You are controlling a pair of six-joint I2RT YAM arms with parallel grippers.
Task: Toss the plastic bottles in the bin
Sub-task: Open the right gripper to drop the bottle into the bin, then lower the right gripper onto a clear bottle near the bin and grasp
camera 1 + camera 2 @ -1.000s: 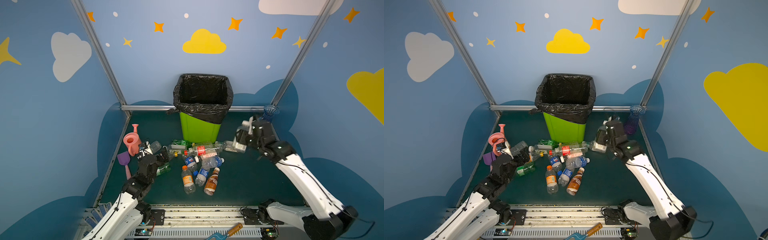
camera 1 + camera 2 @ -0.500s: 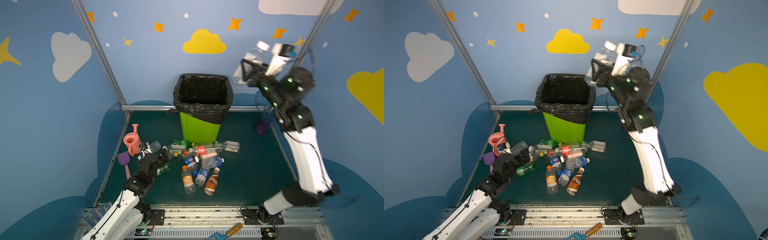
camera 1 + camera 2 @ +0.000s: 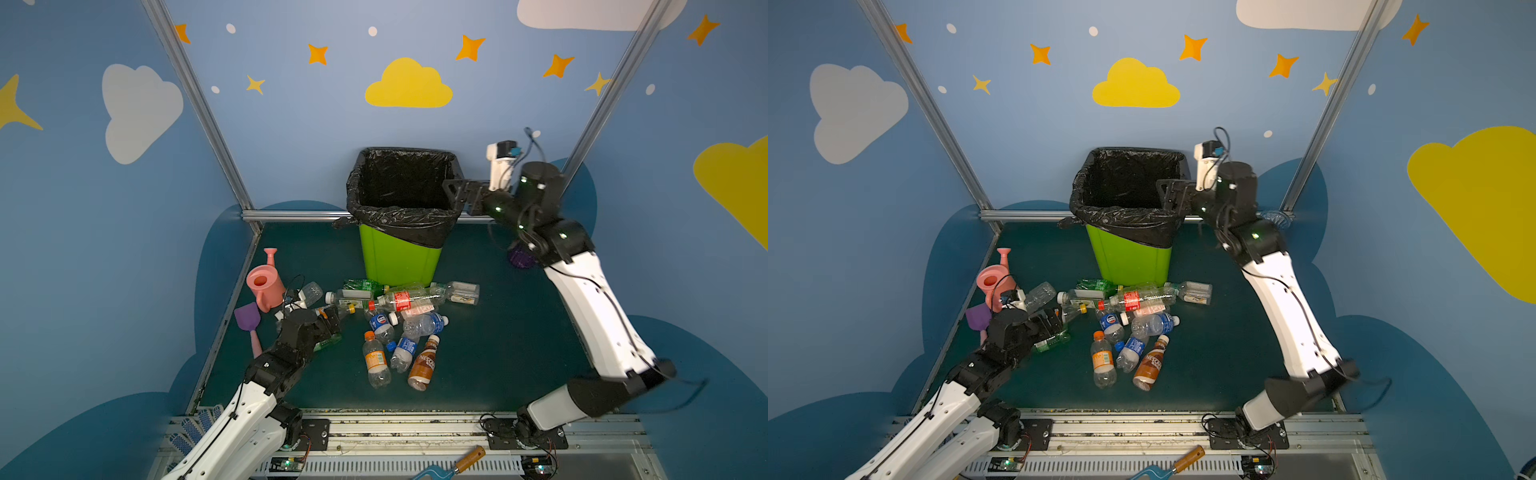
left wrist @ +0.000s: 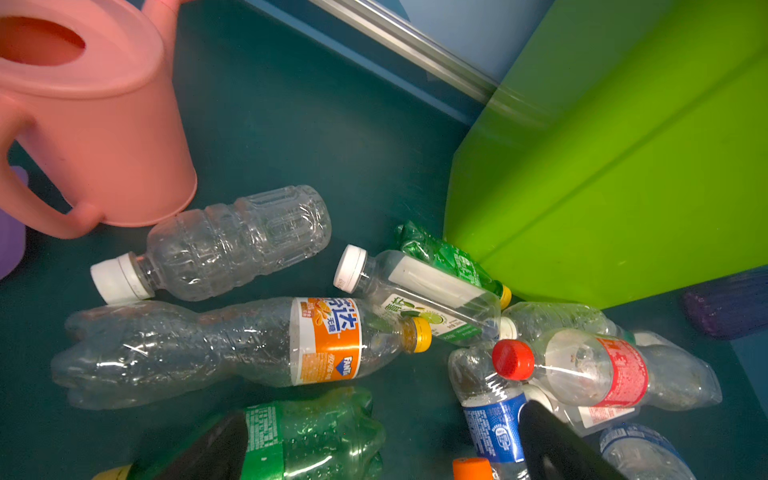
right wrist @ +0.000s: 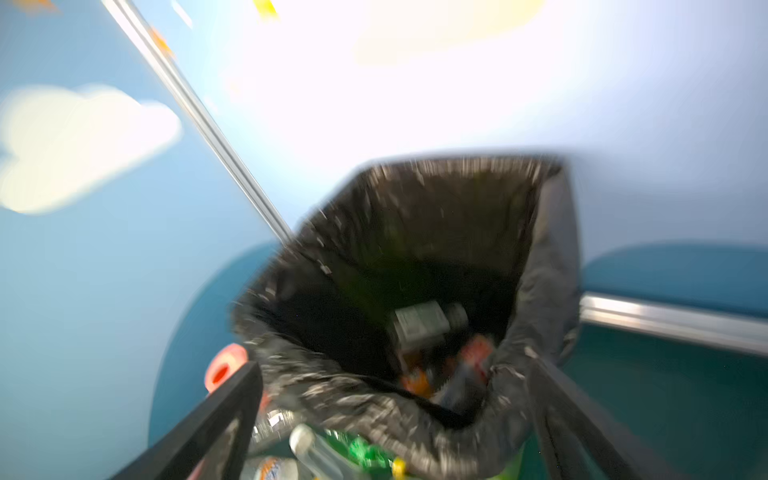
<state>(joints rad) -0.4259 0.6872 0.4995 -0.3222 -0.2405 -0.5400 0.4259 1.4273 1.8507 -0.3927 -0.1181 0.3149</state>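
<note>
right fingers (image 5: pixel 216 419) gape empty at the bin (image 3: pixel 399 257) rim; left fingers (image 4: pixel 552 444) stand apart astride a green bottle (image 4: pixel 316 432); more bottles (image 3: pixel 399 316) litter the tabletop (image 3: pixel 498 332) before the bin, a few lying blurred inside it.

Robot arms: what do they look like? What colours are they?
The left arm and right arm are long white shells with chunky black joints and thin black cables. The right one shows tiny green lights and a white camera with a blue plug. The left pincer and right pincer are black.
</note>
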